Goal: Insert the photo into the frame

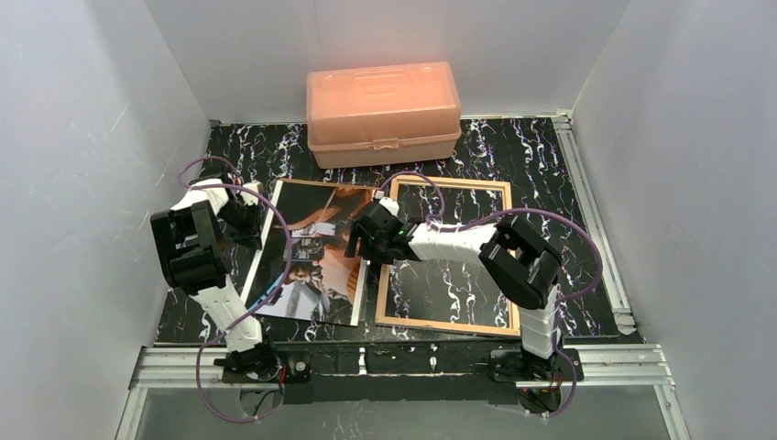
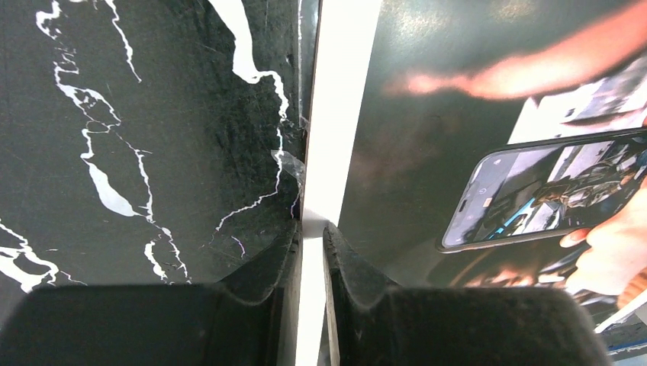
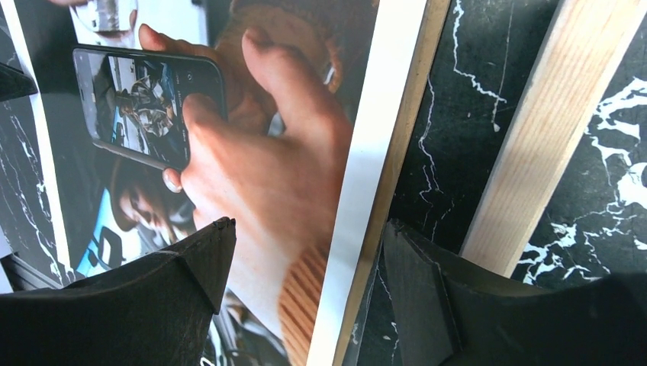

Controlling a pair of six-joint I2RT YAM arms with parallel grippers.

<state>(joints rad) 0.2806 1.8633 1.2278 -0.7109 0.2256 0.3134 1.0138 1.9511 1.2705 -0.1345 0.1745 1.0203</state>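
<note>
The photo [image 1: 311, 257] lies picture side up at left of centre, on a thin brown board whose edge [image 3: 404, 145] shows along its right side. The frame [image 1: 449, 325] lies to its right, tan wood side up; one of its rails [image 3: 549, 122] shows in the right wrist view. My left gripper [image 1: 246, 213] is at the photo's far left edge, and its fingers [image 2: 311, 229] are closed on the white border of the photo [image 2: 458, 114]. My right gripper [image 1: 360, 240] is open, and its fingers [image 3: 305, 236] straddle the right edge of the photo [image 3: 267, 137].
An orange plastic box [image 1: 383, 112] stands shut at the back, just beyond the photo and frame. White walls close in the left, right and back. A metal rail [image 1: 596, 220] runs along the right side of the black marbled table [image 1: 541, 156].
</note>
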